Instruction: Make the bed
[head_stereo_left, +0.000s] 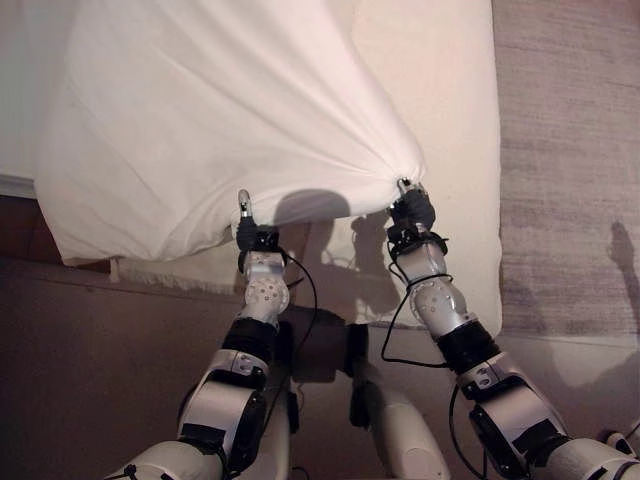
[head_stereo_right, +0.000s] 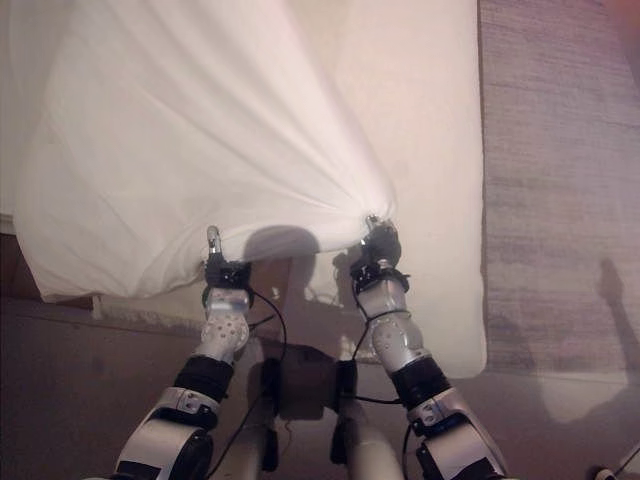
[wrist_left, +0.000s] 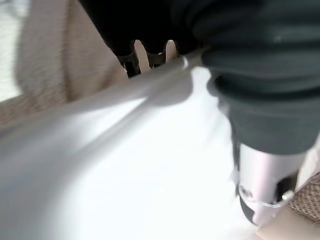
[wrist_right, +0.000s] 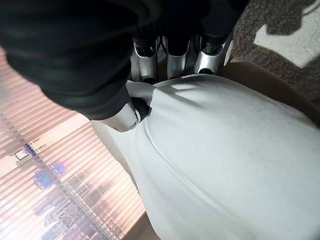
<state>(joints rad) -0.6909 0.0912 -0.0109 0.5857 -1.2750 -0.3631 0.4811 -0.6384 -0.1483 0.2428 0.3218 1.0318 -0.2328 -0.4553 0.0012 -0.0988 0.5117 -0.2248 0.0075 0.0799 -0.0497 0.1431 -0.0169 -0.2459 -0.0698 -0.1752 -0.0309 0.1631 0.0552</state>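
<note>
A white sheet (head_stereo_left: 230, 120) hangs lifted above the cream mattress (head_stereo_left: 440, 90), pulled into folds by my right hand. My left hand (head_stereo_left: 250, 235) is open at the sheet's near edge at the lower left, one finger sticking up. My right hand (head_stereo_left: 410, 208) is shut on a bunched corner of the sheet, with folds fanning out from it. In the right wrist view the fingers (wrist_right: 170, 55) and thumb curl round the white cloth (wrist_right: 225, 150). In the left wrist view the cloth (wrist_left: 125, 165) runs under the fingers (wrist_left: 145, 55).
The mattress's right edge (head_stereo_left: 492, 200) borders a grey carpet (head_stereo_left: 570, 150). A dark floor strip (head_stereo_left: 90, 350) lies at the bed's foot on the left. The sheet's loose left corner (head_stereo_left: 60, 240) droops over the mattress end.
</note>
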